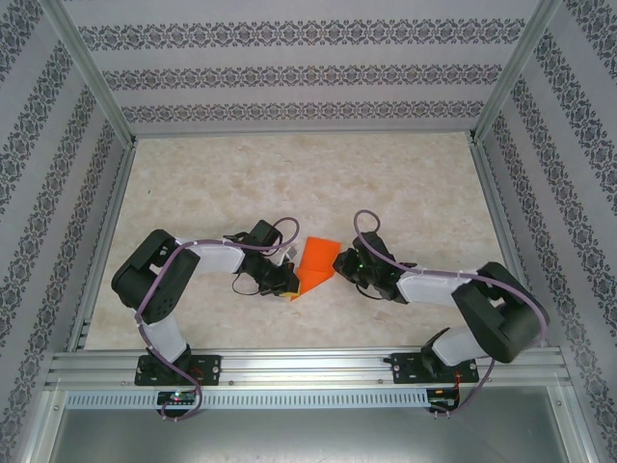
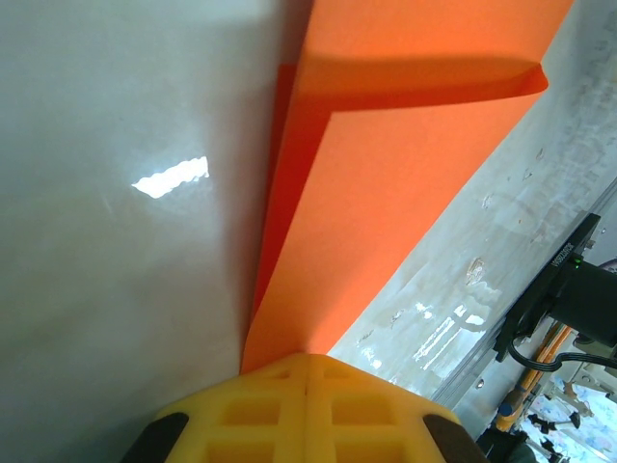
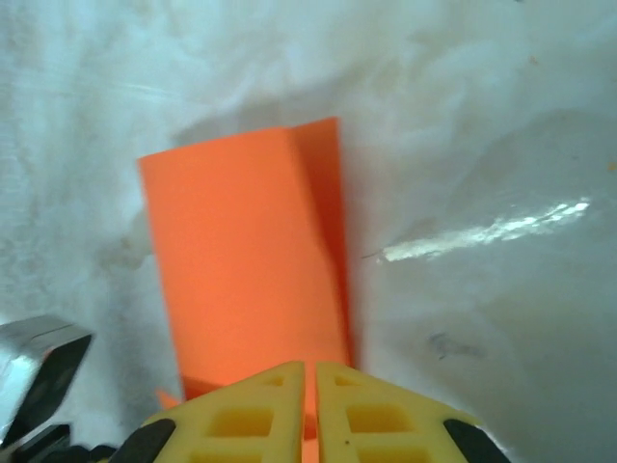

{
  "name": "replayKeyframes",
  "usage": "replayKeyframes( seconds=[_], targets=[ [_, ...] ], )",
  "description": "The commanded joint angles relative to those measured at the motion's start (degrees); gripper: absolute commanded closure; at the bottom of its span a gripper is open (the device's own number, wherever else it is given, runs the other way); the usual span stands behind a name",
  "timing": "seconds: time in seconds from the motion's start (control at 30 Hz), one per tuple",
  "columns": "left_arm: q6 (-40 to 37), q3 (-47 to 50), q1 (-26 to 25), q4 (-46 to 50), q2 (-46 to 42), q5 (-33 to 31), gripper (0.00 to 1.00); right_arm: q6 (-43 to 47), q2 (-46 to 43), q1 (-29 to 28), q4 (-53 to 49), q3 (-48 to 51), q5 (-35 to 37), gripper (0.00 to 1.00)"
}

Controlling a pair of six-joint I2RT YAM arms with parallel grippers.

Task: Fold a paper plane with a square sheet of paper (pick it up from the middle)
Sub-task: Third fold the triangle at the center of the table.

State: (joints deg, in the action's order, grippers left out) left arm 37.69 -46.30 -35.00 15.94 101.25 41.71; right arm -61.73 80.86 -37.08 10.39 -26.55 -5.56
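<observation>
Table [image 1: 289, 183]: pale marbled top, glossy, with glare streaks in both wrist views. Patterned walls at 9, 12 and 3 o'clock.

My two arms bend inward from the 6 o'clock edge and meet near the table's middle, a little toward 6.

Orange paper sheet [image 1: 316, 262]: bright, plain, unmarked, no longer a flat square. It sits between my two pincers. From above it is a folded shape with a broad panel toward 12 o'clock and a pointed corner at 7. From the left wrist, the sheet [image 2: 405, 193] runs away toward 1 o'clock in a long band. A darker under-layer shows along its 10 o'clock edge, and a turned-over flap at the far end throws a shadow. From the right wrist, the sheet [image 3: 241, 260] is an upright panel with a crease from 12 to 6 and a narrow, darker strip on its 3 o'clock side.

Left pincer [image 1: 288, 281]: at the sheet's 8 o'clock. The yellow pads [image 2: 260, 415] are pressed together on the sheet's near end.

Right pincer [image 1: 343, 268]: at the sheet's 3 o'clock. Its pads [image 3: 241, 415] are almost together, with only a thin slit and orange paper showing in it; not yet holding the sheet.
</observation>
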Motion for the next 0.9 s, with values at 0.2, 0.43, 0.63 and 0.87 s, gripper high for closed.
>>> replayKeyframes(
  seconds=[0.2,0.43,0.63,0.87],
  targets=[
    [-0.8,1.9,-0.5,6.3,2.1,-7.7,1.00,-3.2,0.4,-10.8,1.4,-3.9,4.4,0.92],
    [-1.0,1.3,-0.4,6.7,2.3,-7.8,1.00,-6.0,7.7,-16.2,4.8,-5.2,3.8,0.94],
    [-1.0,1.2,-0.4,6.7,2.5,-7.9,1.00,-7.8,11.1,-16.7,8.4,-3.6,3.2,0.94],
    [-1.5,1.8,-0.4,7.0,2.4,-8.3,1.00,-8.9,10.2,-15.0,2.5,-2.2,6.3,0.94]
  ],
)
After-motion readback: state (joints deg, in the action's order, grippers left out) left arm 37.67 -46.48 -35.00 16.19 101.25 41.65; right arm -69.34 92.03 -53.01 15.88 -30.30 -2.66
